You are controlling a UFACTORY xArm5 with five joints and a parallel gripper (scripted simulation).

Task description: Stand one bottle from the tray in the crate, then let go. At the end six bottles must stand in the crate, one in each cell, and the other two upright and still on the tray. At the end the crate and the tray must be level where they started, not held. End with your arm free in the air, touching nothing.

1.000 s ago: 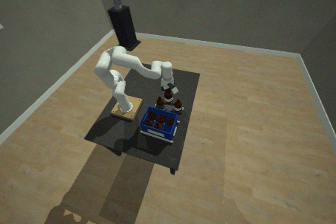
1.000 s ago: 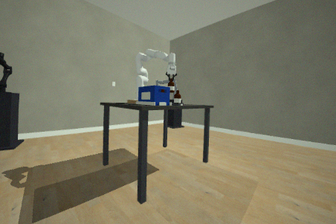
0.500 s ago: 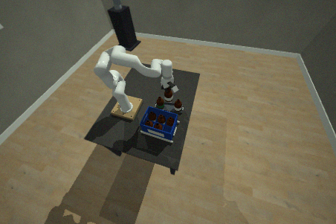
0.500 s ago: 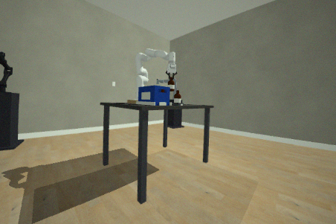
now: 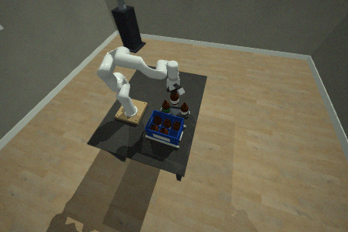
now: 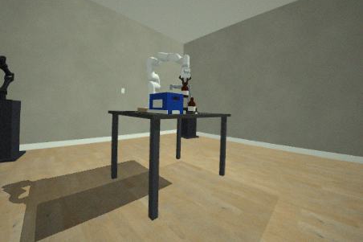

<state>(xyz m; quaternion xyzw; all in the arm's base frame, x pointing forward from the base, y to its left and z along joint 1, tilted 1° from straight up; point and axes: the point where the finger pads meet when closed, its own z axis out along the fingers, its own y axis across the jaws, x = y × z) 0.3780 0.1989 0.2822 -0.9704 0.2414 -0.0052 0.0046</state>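
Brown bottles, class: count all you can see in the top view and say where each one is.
8. Five stand in the blue crate, cluster around; one cell seems empty. Two stand on the tray, and. One bottle is in the gripper, lifted above the tray.

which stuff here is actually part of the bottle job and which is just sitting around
Part of the job:
- gripper, shut on a brown bottle lifted above the tray
- blue crate with bottles standing in it
- two more bottles on the tray
- tray

Just there:
- dark table
- black stand by the wall
- wooden base under the arm
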